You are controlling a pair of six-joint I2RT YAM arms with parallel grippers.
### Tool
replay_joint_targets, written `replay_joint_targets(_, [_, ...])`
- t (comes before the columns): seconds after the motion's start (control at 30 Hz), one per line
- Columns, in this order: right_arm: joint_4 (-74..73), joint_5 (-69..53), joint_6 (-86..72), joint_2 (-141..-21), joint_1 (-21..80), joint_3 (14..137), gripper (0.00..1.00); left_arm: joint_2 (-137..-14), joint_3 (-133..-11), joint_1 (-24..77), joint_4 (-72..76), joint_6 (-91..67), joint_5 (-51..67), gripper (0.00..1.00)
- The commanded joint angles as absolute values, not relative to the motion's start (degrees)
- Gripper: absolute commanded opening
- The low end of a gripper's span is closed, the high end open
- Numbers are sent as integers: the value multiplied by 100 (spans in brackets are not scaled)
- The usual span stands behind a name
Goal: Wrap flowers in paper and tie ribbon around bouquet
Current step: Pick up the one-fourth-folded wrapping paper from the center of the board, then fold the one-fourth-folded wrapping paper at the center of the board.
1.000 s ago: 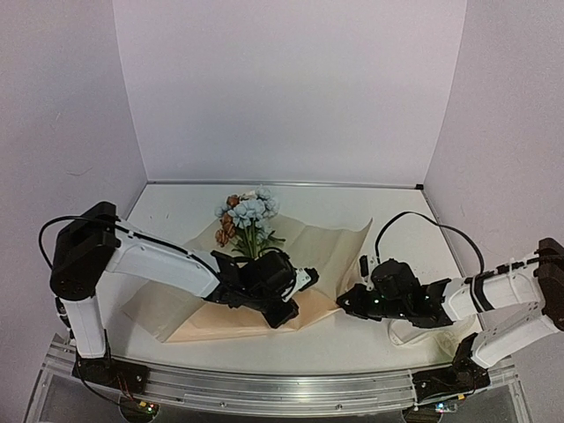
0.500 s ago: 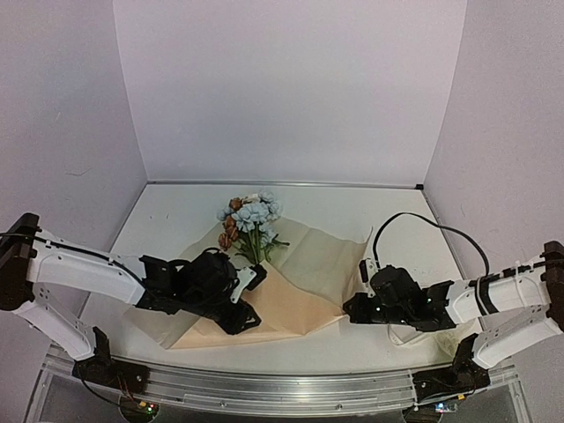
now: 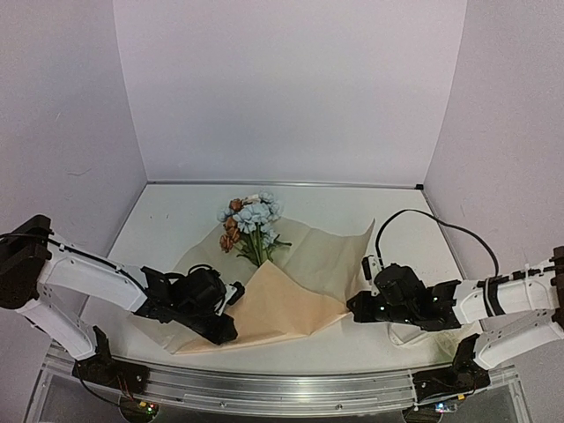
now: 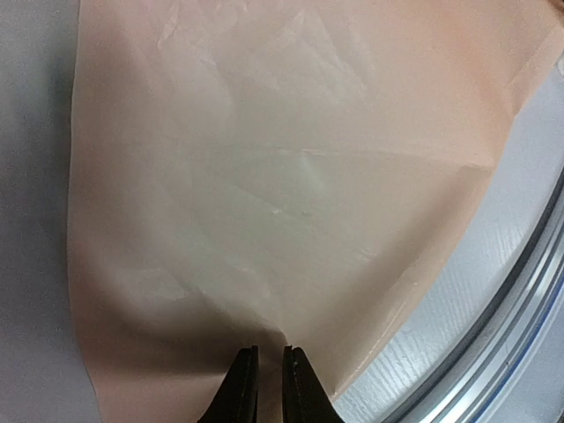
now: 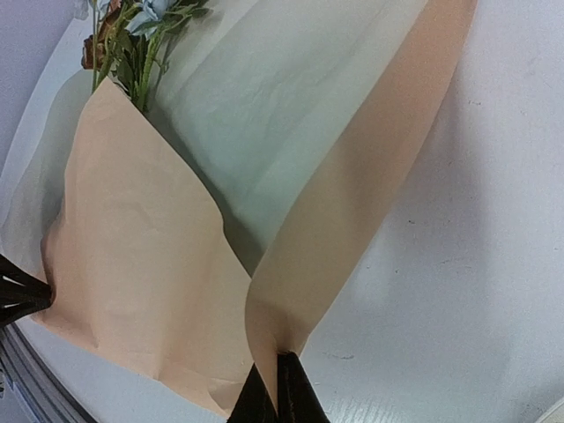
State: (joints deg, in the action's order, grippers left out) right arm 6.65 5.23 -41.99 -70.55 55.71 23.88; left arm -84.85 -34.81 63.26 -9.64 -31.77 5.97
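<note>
Flowers (image 3: 251,213) show blooms, stems and leaves above folded paper (image 3: 291,304); low outstretched arms' left tool (image 4: 269,354) and right tool (image 5: 275,363) each pinch its edge.

— What is the right gripper (image 5: 275,393) doing?
— It is pinching the paper (image 5: 141,264) at a folded edge, jaws pressed together at the bottom of the view.
— How is the sheet lying?
— A tan flap is folding over the paler inside, and the flowers (image 5: 132,40) are poking out at the top left. The white table (image 5: 458,264) is showing on the right.
</note>
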Motion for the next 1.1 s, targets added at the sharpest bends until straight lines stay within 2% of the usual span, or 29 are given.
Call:
replay_joint_targets(0.0, [195, 475, -3838, -6806, 5689, 2671, 0, -8779, -3716, 6284, -675, -3182, 571, 11])
replay_joint_targets(0.33, [-369, -3, -3505, -7069, 6112, 3770, 0, -8953, -3733, 6267, -596, -3187, 522, 9])
replay_joint_targets(0.8, [242, -1409, -4252, -9521, 6215, 5618, 0, -8718, -3683, 6229, -640, -3167, 448, 9])
replay_joint_targets(1.07, [611, -2191, -4818, -10637, 6123, 6169, 0, -8572, -3735, 6161, -799, -3057, 466, 11])
